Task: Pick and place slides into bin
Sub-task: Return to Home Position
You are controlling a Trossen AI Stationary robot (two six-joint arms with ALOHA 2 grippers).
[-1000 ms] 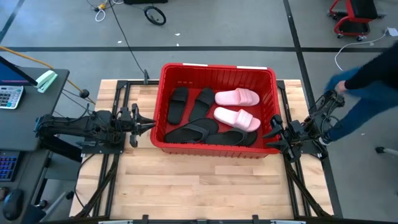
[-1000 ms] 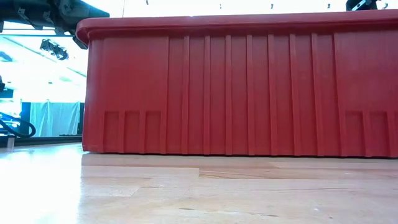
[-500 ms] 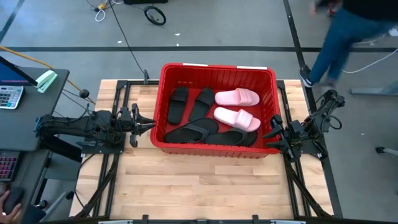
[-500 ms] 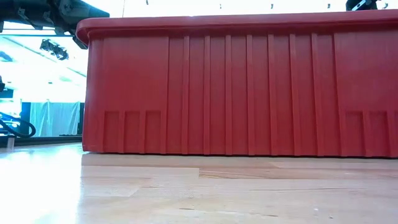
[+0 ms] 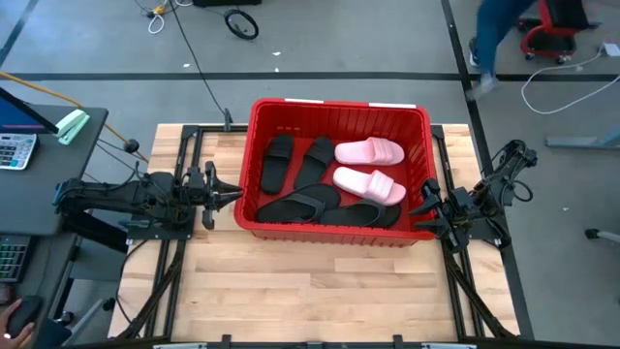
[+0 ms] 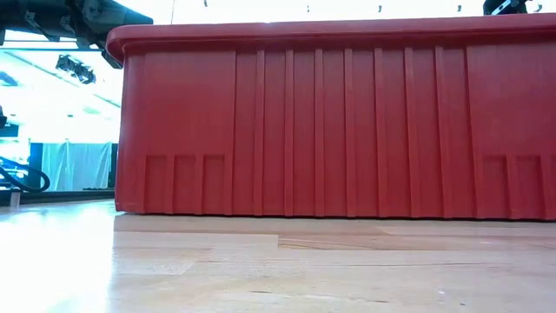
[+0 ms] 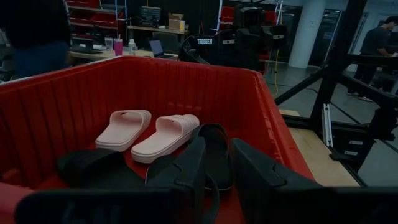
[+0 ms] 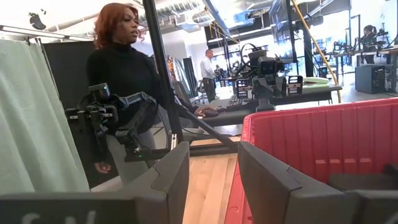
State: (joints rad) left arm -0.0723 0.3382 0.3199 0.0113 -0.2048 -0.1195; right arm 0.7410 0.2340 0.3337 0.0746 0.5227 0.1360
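Bin: The red bin (image 5: 338,104) sat on the far half of the wooden counter (image 5: 291,291), squarely between the two arms. Placed there, either arm could reach over a side wall.

Pink slides: The far pink slide (image 5: 369,151) and the near pink slide (image 5: 368,184) lay side by side on the right part of the bin floor. Both were strap up and close together.

Black slides: Four black slides (image 5: 300,205) were in the bin. Two lay lengthwise on the left part of the floor, and two lay along the near wall, partly overlapping each other.

Task state: All six slides lay inside the bin and none showed on the boards around it, so the picking looked finished.

Left pincer: The left pincer (image 5: 231,190) hung just outside the bin's left wall at about rim height, pointing in over the slides. Its fingers (image 7: 264,171) were parted by a moderate gap, with nothing between them.

Right pincer: The right pincer (image 5: 424,207) sat with its fingers in over the right wall by the near-right corner. It too was parted and gripped nothing.

Why so held: Both arms were empty and still, which fitted a resting pose rather than a reach. Nothing suggested another grasp was due.

Surroundings: A person (image 8: 124,71) in a dark top stood beyond the counter's left side, well apart from both arms.
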